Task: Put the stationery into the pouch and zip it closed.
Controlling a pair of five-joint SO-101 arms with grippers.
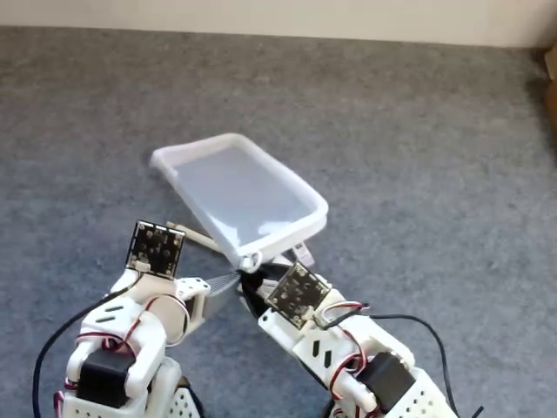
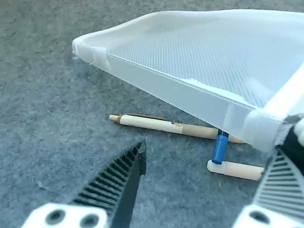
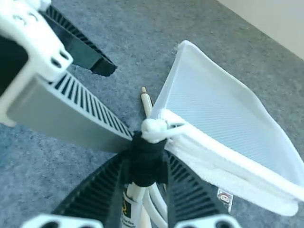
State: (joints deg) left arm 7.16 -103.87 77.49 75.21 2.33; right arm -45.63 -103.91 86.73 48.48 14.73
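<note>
A white mesh pouch (image 1: 235, 187) is tilted up off the grey carpet at its near corner. My right gripper (image 3: 147, 161) is shut on the black zipper pull below a white bead (image 3: 154, 127) at that corner (image 1: 251, 261). My left gripper (image 2: 209, 156) stands open beside it, low over the carpet; its black finger (image 2: 126, 178) and ribbed grey finger (image 3: 71, 114) are spread apart. Between them, under the pouch's raised edge (image 2: 190, 95), lie a cream pen (image 2: 166, 126), a blue-capped piece (image 2: 219, 148) and a cream barrel (image 2: 237, 169). The cream pen's end (image 1: 198, 235) pokes out by the pouch.
Grey carpet (image 1: 418, 131) runs all around the pouch, with open floor to the left, right and behind. A pale wall strip (image 1: 278, 16) bounds the far side, and a brown object (image 1: 551, 78) sits at the far right edge. Cables (image 1: 409, 324) trail from both arm bases.
</note>
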